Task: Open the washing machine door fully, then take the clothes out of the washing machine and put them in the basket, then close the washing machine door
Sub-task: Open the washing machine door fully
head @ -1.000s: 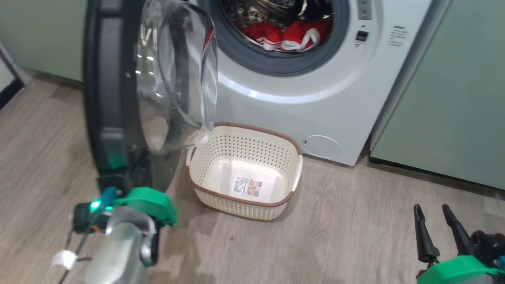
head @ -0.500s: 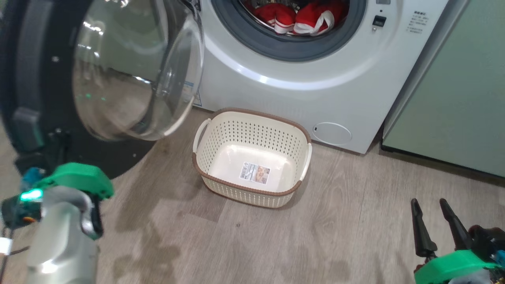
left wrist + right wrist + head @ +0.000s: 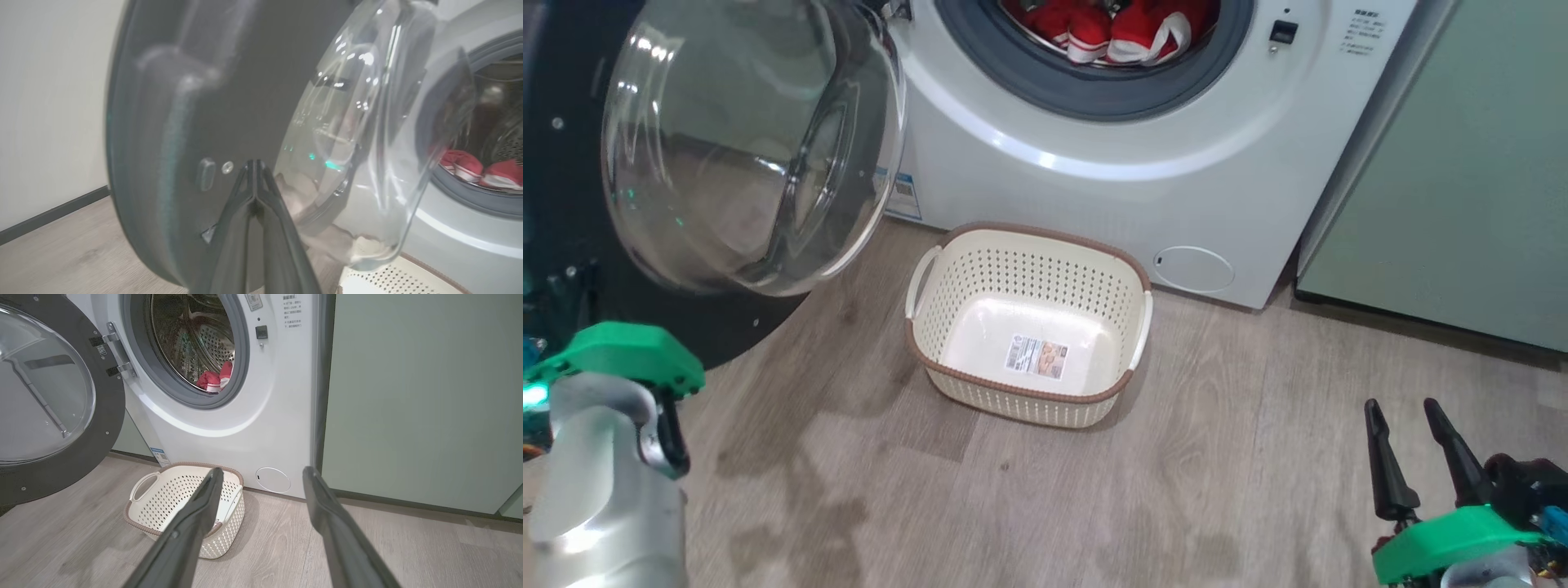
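In the head view, your large round washing machine door (image 3: 752,155), a glossy black rim around a bulging clear glass bowl, stands wide open to the left of the white front-loading washing machine (image 3: 1094,188). The bright red clothes with white trim (image 3: 1119,33) lie inside at the opening's lower edge. The cream perforated plastic basket with a brown rim (image 3: 1013,408) sits empty on the wood floor (image 3: 1217,490), just in front of the machine. Your right gripper (image 3: 1401,406) hovers low, well apart from it.

In the left wrist view, the left gripper (image 3: 254,163) has its fingers pressed together on nothing, tips at the door's dark inner face. You cannot tell whether they touch.

In the right wrist view, the right fingers are spread wide and empty.

Watch the door: if you pull the left arm away carelessly, it may drag the door back across the opening. A low reach could knock the basket aside.
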{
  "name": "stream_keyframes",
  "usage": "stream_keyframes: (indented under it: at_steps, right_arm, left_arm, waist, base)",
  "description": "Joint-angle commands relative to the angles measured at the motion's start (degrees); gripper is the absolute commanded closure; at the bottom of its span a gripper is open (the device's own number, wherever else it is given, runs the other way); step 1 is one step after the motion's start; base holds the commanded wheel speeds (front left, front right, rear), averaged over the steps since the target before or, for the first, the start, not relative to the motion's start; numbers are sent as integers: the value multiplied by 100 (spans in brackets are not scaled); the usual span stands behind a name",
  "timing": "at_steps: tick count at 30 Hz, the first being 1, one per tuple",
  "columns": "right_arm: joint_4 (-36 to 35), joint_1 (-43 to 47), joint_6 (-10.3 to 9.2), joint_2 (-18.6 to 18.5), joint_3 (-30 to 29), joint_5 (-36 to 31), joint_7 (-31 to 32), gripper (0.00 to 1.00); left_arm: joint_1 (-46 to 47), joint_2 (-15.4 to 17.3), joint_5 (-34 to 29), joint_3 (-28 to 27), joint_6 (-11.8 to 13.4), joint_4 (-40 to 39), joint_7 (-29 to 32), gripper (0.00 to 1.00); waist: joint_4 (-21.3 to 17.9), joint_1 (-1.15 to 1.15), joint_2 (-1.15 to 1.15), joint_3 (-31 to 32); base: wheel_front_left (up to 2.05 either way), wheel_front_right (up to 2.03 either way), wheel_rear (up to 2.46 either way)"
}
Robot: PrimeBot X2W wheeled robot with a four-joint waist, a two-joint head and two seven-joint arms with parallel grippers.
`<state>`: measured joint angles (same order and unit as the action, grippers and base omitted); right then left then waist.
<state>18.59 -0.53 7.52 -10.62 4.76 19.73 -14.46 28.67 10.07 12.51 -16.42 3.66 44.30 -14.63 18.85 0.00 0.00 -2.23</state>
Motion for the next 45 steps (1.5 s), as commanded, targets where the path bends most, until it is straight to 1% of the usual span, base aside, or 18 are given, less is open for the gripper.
stream_keyframes:
  at_steps: [1, 7, 11, 12, 13, 16, 17, 18, 24, 32, 38, 45]
  right_arm:
    - [-143, -136, -3, -34, 79, 26, -54, 0]
    - [-199, -15, -3, 93, -37, 20, -54, 0]
    - [-234, 41, -3, 140, -104, 4, -54, 0]
    - [-238, 52, -3, 149, -112, 1, -54, 0]
    - [-239, 66, -3, 153, -115, -3, -54, 0]
    - [-260, 112, -3, 173, -174, -9, -54, 0]
    - [-270, 131, -3, 183, -189, -14, -54, 0]
    - [-277, 150, -3, 189, -189, -20, -54, 0]
    - [-294, 246, -3, 161, -208, -26, -54, 0]
    - [-334, 410, -3, 136, -258, -25, -54, 0]
    - [-344, 445, -3, 111, -270, -4, -54, 0]
    - [-365, 446, -3, 144, -327, -8, -54, 0]
  left_arm:
    - [144, 147, -87, -175, -41, -258, -37, 100]
    - [-447, -138, -379, -162, -327, -898, -37, 100]
    - [-781, -286, -543, 32, -655, -1161, -37, 100]
    - [-868, -340, -572, 83, -702, -1225, -37, 96]
    - [-952, -383, -595, 127, -740, -1274, -37, 75]
    - [-1155, -510, -630, 299, -853, -1365, -37, 17]
    - [-1216, -546, -639, 346, -866, -1377, -37, 3]
    - [-1266, -578, -637, 395, -884, -1372, -37, 0]
    - [-1367, -685, -561, 605, -921, -1295, -37, 0]
    - [-1595, -716, -407, 855, -881, -1211, -37, 0]
    - [-1639, -718, -298, 1023, -852, -1129, -37, 0]
    - [-1632, -718, -363, 1182, -831, -1103, -37, 0]
  waist:
    - [-41, 0, 0, 67]
    - [-220, 0, 0, 329]
    - [-384, 0, 0, 466]
    - [-437, 0, 0, 502]
    - [-495, 0, 0, 536]
    - [-663, 0, 0, 618]
    - [-722, 0, 0, 641]
    - [-788, 0, 0, 661]
    - [-1145, 0, 0, 755]
    - [-1510, 0, 0, 878]
    - [-1577, 0, 0, 878]
    - [-1570, 0, 0, 864]
  base:
    - [0, 0, 0]
    - [0, 0, 0]
    - [0, 0, 0]
    - [0, 0, 0]
    - [0, 0, 0]
    - [0, 0, 0]
    - [0, 0, 0]
    - [0, 0, 0]
    - [0, 0, 0]
    - [0, 0, 0]
    - [0, 0, 0]
    - [0, 0, 0]
